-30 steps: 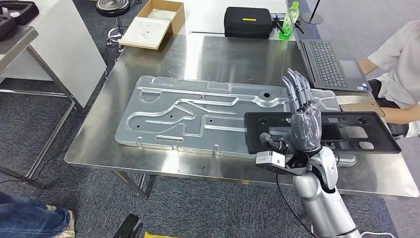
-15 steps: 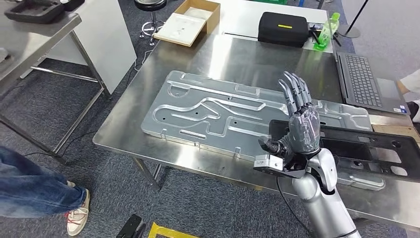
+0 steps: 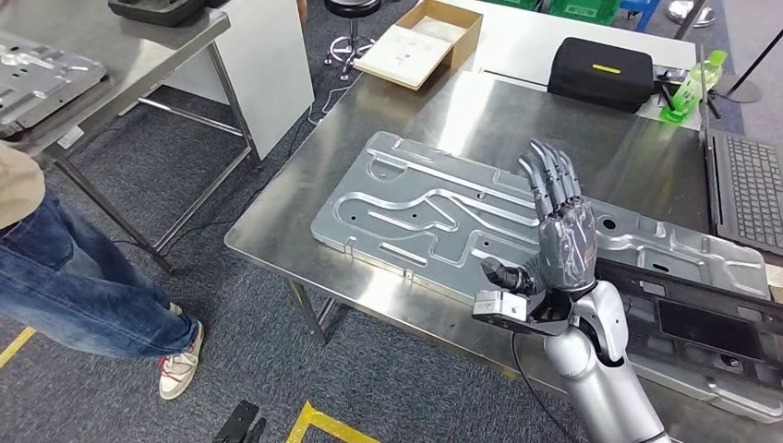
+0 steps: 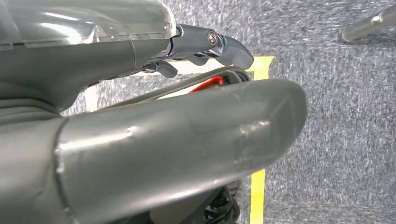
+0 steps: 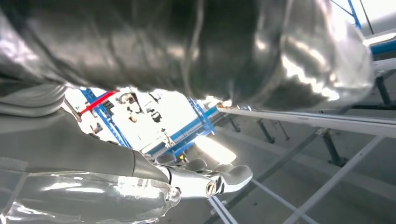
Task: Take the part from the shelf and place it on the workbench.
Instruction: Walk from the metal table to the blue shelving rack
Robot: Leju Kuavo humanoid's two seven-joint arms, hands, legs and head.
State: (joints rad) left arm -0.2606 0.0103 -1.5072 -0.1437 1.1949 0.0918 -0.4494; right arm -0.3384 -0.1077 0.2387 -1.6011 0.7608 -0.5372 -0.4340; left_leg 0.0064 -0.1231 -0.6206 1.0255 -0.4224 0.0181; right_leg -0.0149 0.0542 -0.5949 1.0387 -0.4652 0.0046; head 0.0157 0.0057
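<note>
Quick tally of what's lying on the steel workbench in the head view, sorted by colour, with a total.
Silver: 1, stamped metal panel
Black: 2, plastic frame part and zipped case
Green: 1, bottle
Dark grey: 1, laptop
Brown: 1, cardboard box, overhanging the far corner
Total: 6

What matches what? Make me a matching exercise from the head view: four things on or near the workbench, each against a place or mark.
1. black case
2. green bottle
3. cardboard box
4. black part

A. overlaps the near right end of the metal plate
B. open, far left
C. beside the laptop
D. yellow mark on top

Pairs: 1-D, 2-C, 3-B, 4-A
</note>
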